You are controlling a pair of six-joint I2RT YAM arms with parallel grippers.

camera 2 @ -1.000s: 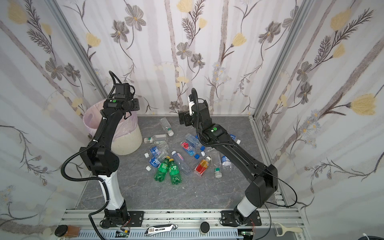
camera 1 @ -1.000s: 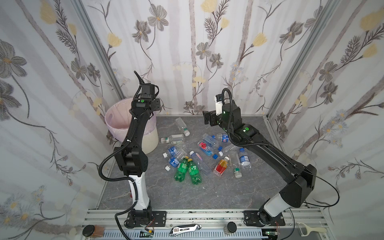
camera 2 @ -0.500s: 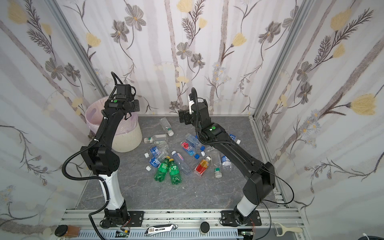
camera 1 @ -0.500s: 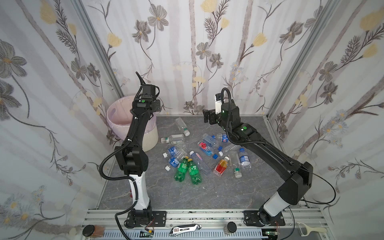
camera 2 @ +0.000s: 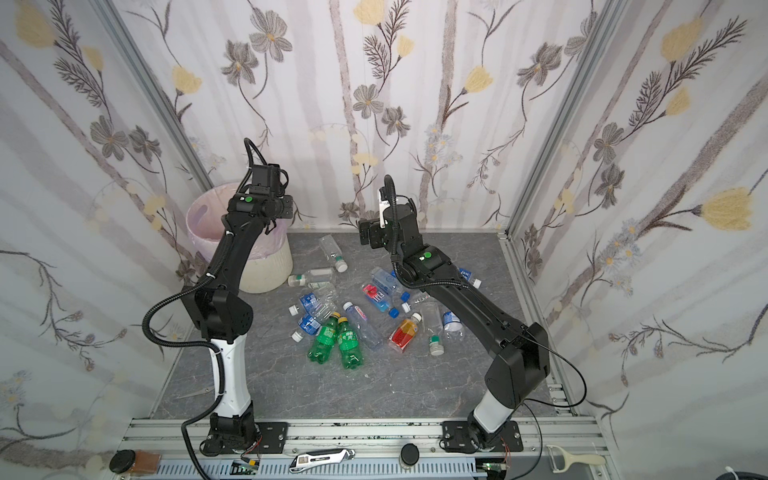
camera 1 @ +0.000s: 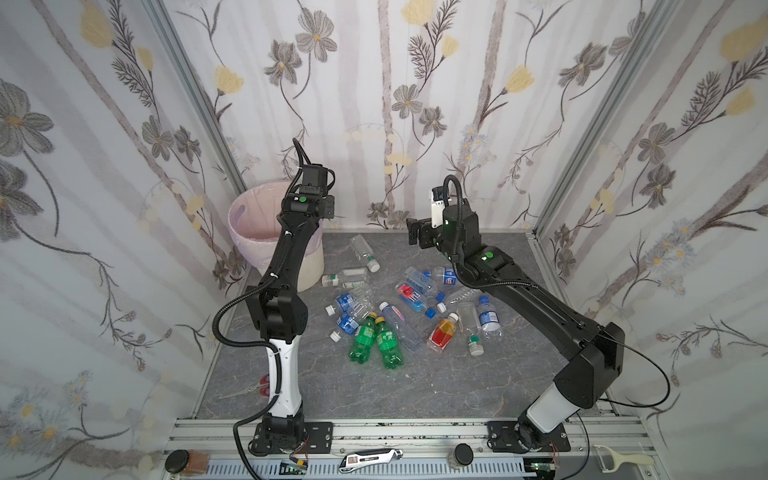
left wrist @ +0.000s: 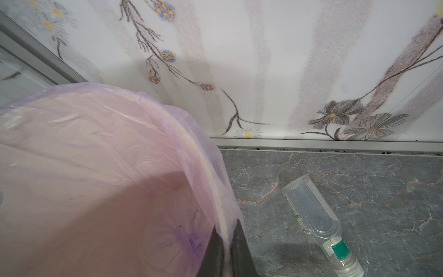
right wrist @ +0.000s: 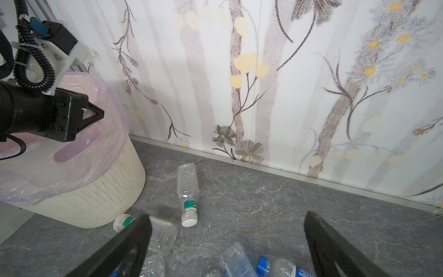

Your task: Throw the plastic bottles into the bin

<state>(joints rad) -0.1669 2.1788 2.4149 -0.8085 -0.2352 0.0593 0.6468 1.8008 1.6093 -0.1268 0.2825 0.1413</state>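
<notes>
The bin [camera 1: 309,270] [camera 2: 270,266], cream-white with a pink bag, stands at the back left. My left gripper [camera 1: 330,206] [left wrist: 226,230] is clamped on its right rim, holding the rim and bag; the right wrist view shows its pointed tips [right wrist: 96,115] together. Several plastic bottles lie in a loose pile [camera 1: 399,307] on the grey floor, among them two green ones [camera 1: 365,338], an orange-red one [camera 1: 442,332] and a blue-liquid one [camera 1: 411,296]. A clear bottle with a green band [camera 1: 362,251] [left wrist: 314,215] [right wrist: 187,189] lies near the bin. My right gripper [camera 1: 411,232] [right wrist: 226,215] hovers open above the pile's far edge, holding nothing.
Flowered walls close in the back and both sides. Red-handled scissors [camera 1: 257,384] lie on the floor behind the left arm's base. On the front rail sit a utility knife [camera 1: 370,459], a jar [camera 1: 185,461] and a peeler [camera 1: 619,459].
My left gripper has pulled the bin a little to the right by its rim. The right arm has barely moved and its jaws stay wide.
</notes>
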